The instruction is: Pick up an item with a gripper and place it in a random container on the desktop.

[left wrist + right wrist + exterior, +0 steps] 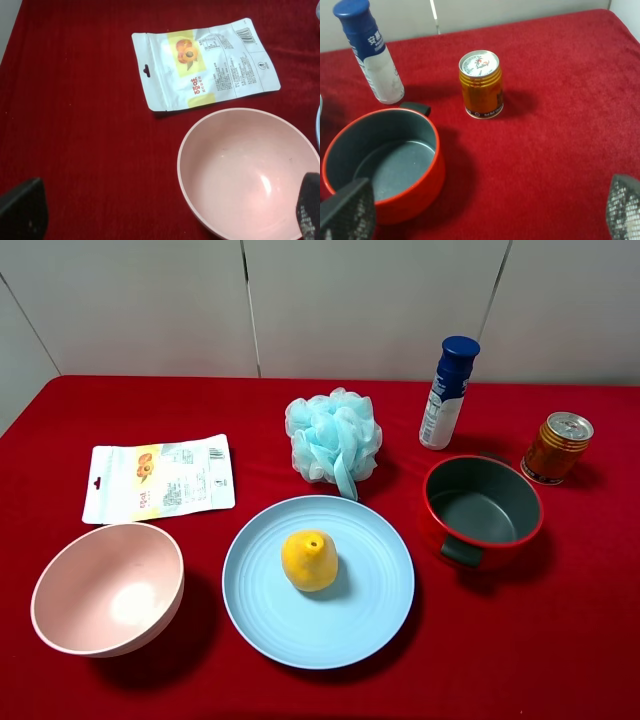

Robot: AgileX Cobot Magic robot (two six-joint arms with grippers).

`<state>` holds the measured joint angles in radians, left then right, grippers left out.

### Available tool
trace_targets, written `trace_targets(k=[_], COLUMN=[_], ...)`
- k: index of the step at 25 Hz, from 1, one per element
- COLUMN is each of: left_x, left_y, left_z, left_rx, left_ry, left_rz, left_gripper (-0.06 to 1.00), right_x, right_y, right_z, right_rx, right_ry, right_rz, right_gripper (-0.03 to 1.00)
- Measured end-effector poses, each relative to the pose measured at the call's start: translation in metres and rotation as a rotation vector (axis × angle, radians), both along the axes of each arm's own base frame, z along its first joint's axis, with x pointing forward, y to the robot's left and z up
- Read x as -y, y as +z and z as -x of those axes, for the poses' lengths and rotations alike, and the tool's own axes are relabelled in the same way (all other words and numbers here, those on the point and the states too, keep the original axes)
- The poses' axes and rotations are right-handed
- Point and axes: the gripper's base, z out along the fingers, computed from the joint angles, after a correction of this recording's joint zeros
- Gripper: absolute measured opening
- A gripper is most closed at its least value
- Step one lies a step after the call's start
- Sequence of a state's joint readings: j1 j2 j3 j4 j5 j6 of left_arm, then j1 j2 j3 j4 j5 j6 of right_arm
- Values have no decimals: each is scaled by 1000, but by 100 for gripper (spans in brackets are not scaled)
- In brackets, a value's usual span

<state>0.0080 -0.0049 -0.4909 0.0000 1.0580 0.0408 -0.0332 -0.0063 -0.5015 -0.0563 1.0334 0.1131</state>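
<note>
A yellow-orange lemon-like fruit (310, 559) sits near the middle of the large light blue ridged plate (370, 615) on the red cloth desktop (580, 640). No arm shows in the exterior view. In the left wrist view the left gripper (165, 215) is open and empty, its fingertips (22, 210) spread wide above the cloth beside the pink bowl. In the right wrist view the right gripper (482, 212) is open and empty, its fingertips (625, 207) spread near the red pot. The fruit and the plate's middle are out of both wrist views.
A pink bowl (108, 588) stands front left and also shows in the left wrist view (245, 170), with a snack pouch (160, 478) behind it. A pale blue bath sponge (333, 438), a blue-capped bottle (448, 392), a gold can (556, 448) and a red pot (482, 510) lie further back and right.
</note>
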Motion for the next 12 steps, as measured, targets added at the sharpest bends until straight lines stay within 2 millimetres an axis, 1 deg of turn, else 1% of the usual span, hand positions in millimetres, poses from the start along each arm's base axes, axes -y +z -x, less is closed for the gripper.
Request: trace_targets(k=[12], left_x=[-2], left_y=[0], left_z=[0], left_rx=[0], left_ry=[-4], left_rz=[-19], left_gripper=[99], right_x=[0], right_y=[0], right_z=[0], right_rx=[0], right_ry=[0], right_rz=[0], right_gripper=[69])
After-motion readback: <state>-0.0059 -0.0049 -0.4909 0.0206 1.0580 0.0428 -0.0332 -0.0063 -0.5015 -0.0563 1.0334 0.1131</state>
